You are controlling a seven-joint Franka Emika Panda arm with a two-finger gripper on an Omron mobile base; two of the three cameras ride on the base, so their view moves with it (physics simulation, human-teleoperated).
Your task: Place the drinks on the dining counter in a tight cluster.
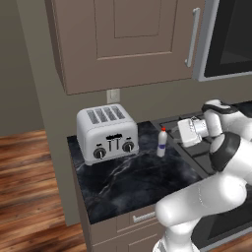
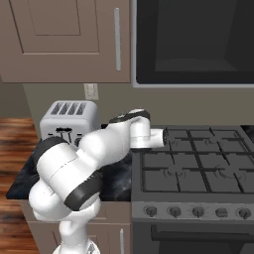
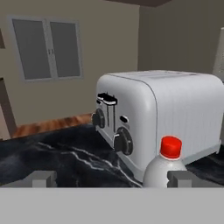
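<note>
Your arm reaches forward and bends back to its left, so the hand lies nearly level over the edge of the gas stove (image 1: pixel 197 147) and points along the narrow black marble worktop (image 1: pixel 128 182) toward the silver toaster (image 1: pixel 107 133). The gripper (image 3: pixel 111 179) hangs with its jaws spread wide apart and nothing between them; the two grey fingertips (image 3: pixel 43 178) stand well clear of each other in the hand view. The slim white red-capped bottle (image 1: pixel 162 142) stands upright just ahead of the gripper, off toward the right fingertip (image 3: pixel 180 178) rather than centred in the gap, and it sits close in front of the toaster's side. Beyond the bottle the toaster blocks the way straight ahead. To the left of the bottle, as the hand sees it, you have a broad bare stretch of worktop running out to its front edge.
</note>
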